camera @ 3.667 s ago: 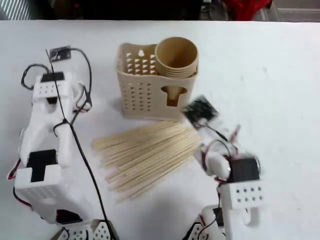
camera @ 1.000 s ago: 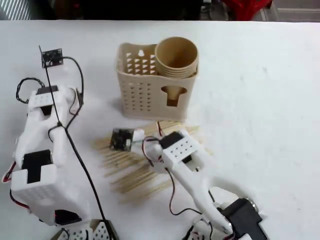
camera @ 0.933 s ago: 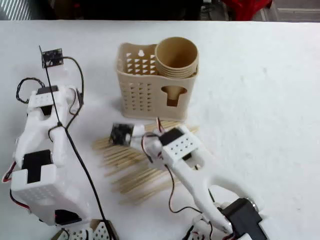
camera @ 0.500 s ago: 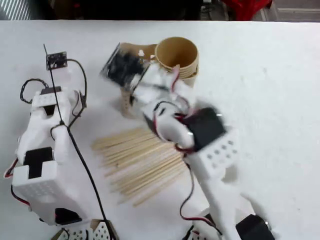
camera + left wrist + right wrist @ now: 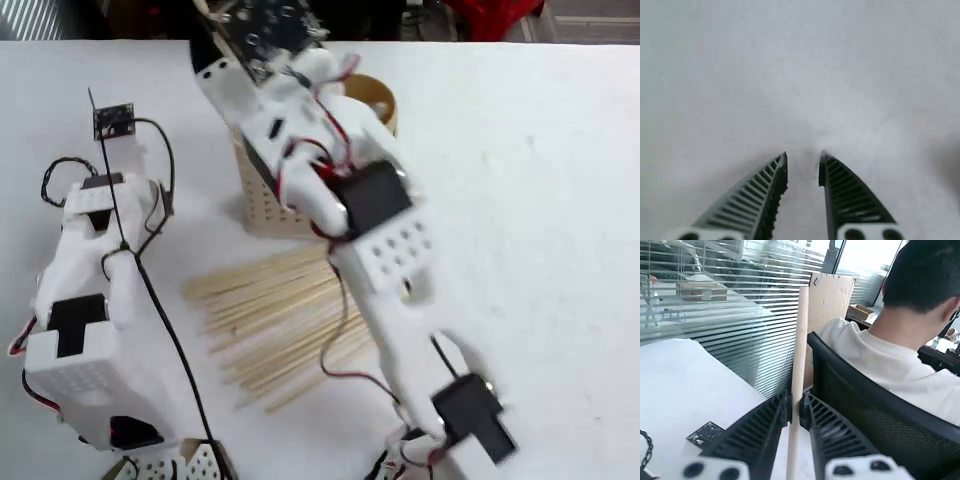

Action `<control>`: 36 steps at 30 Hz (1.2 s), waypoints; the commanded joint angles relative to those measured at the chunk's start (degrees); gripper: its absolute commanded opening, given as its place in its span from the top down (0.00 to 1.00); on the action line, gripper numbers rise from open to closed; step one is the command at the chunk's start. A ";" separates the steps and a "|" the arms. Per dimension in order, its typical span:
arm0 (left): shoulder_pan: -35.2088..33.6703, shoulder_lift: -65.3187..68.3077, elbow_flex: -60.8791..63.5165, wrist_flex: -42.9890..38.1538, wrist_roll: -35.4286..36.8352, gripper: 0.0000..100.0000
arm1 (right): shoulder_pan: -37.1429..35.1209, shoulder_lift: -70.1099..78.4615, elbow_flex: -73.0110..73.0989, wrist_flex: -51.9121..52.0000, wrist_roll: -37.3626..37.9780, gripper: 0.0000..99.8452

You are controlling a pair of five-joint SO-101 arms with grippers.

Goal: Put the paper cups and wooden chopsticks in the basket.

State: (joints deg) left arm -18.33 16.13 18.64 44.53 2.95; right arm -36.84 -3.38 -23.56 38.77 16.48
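**One stick clamped, arm hanging high over the basket: a slip or a missed opening is the risk**

The right gripper [image 5: 796, 400] is pinching a single pale wooden chopstick [image 5: 800, 340] between its jaws, gripping it partway along, with most of its length sticking out past the fingertips. With so thin a hold the stick is likely pivoting easily. If it is tilting at release, it could be striking the rim of the beige perforated plastic basket [image 5: 265, 205] or the stack of tan paper cups [image 5: 386, 98] already sitting in it, and dropping onto the white table [image 5: 520, 150]. The right arm is reaching above the basket. The pile of wooden chopsticks [image 5: 270, 310] is lying just in front of the basket. The left gripper [image 5: 802, 157] is resting slightly parted, holding nothing.
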 commanded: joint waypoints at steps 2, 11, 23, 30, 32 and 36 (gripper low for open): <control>1.36 -0.13 -0.88 -1.14 -0.62 0.88 | 2.59 5.41 -2.37 -6.55 -0.44 0.98; 1.36 -0.04 -0.88 -1.14 -0.62 0.88 | 8.04 9.27 -0.18 -1.63 -11.34 0.98; 1.45 -0.04 -0.88 -1.14 -0.70 0.88 | 8.22 -7.52 28.48 -8.22 -11.16 0.97; 1.45 -0.04 -0.88 -1.14 -0.70 0.88 | 8.13 -19.30 35.08 3.30 -11.16 0.70; 1.36 -0.04 -0.88 -1.14 -0.70 0.88 | 7.69 -23.52 35.78 8.84 -11.16 0.68; 1.45 -0.04 -0.88 -1.05 -0.70 0.88 | 8.22 -30.37 35.52 19.56 -9.49 0.74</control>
State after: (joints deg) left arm -17.54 16.40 18.64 44.53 2.86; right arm -29.36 -28.00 12.66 51.69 5.49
